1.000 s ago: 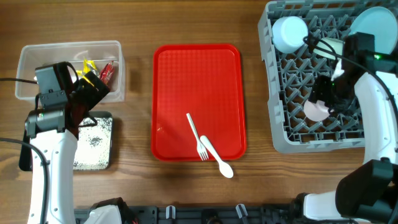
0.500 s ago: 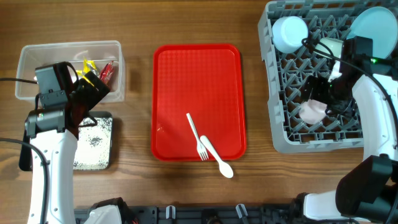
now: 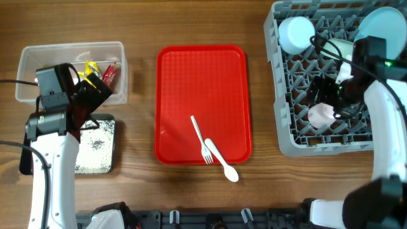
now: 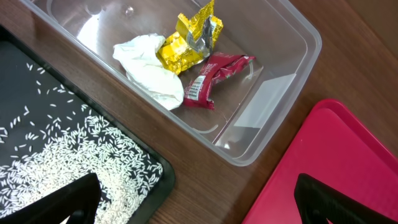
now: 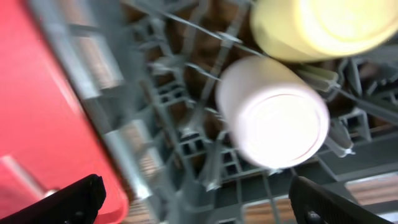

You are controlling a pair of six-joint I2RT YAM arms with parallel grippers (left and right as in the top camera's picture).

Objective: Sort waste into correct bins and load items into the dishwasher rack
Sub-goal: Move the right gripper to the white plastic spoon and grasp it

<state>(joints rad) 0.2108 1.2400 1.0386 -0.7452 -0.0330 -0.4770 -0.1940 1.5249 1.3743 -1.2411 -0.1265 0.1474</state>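
Just beneath our right gripper [image 5: 202, 200], jaws wide and empty, the white cup [image 5: 273, 112] lies in the dishwasher rack [image 5: 155, 137] beside the yellow cup [image 5: 317, 25]. Our left gripper [image 4: 199, 202], jaws equally wide and empty, hangs just past the black tray [image 4: 18, 81] of rice [image 4: 62, 155]. Just beyond, the clear tub [image 4: 273, 99] holds the tissue [image 4: 149, 68], yellow foil wrapper [image 4: 189, 40] and red wrapper [image 4: 211, 78], but the job isn't finished yet. Well away from both jaws, the fork [image 3: 200, 138] and spoon [image 3: 220, 159] wait on the red tray [image 3: 191, 76].
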